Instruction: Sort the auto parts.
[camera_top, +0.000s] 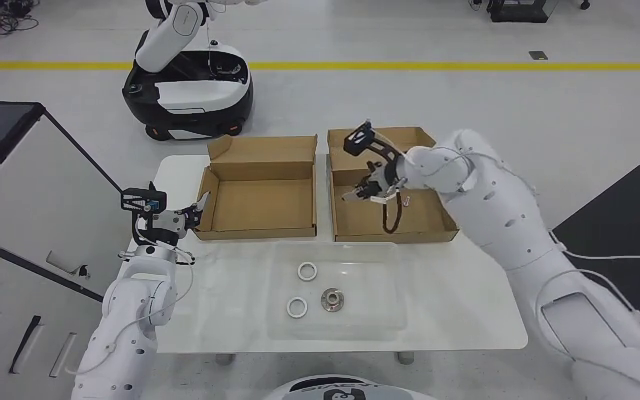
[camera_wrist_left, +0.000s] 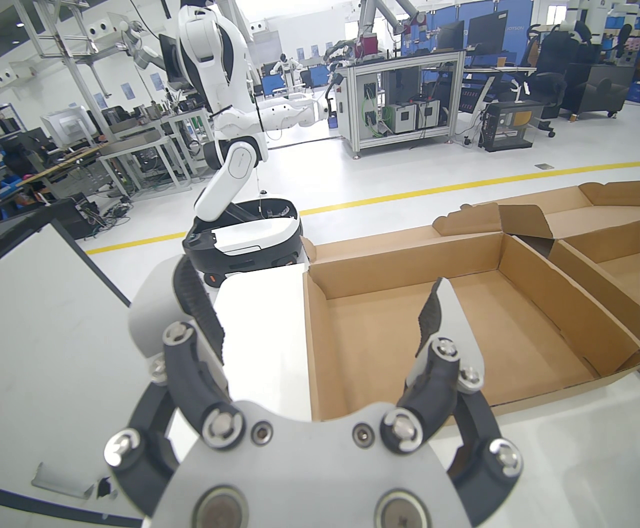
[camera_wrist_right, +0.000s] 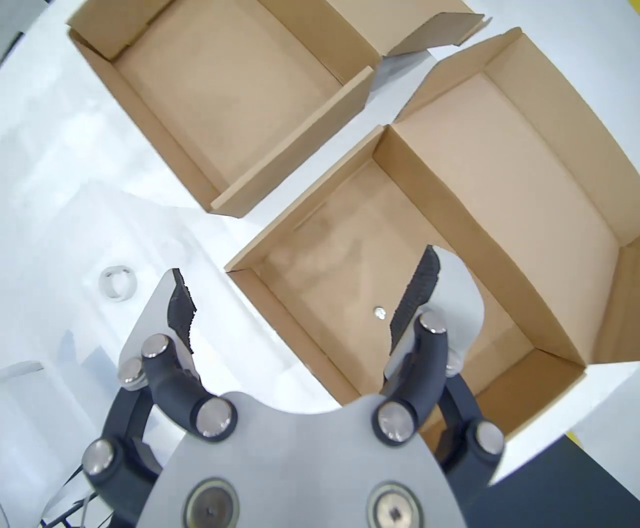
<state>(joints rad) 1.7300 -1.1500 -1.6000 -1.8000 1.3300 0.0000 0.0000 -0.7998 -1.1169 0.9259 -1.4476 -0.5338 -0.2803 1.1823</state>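
left gripper (camera_wrist_left: 310, 274) fingers spread wide | open cardboard box (camera_wrist_left: 500, 325) at its 1 o'clock, on white table (camera_wrist_left: 260, 320) | second cardboard box (camera_wrist_left: 600, 260) at 2 o'clock, just beside first | wheeled robot (camera_wrist_left: 245, 240) on floor beyond, 11 o'clock

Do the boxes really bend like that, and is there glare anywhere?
Left wrist view: the lens bows the near box and the floor line. Right wrist view: the white table glares, so a ring barely stands out. Top view: even light, box edges straight.
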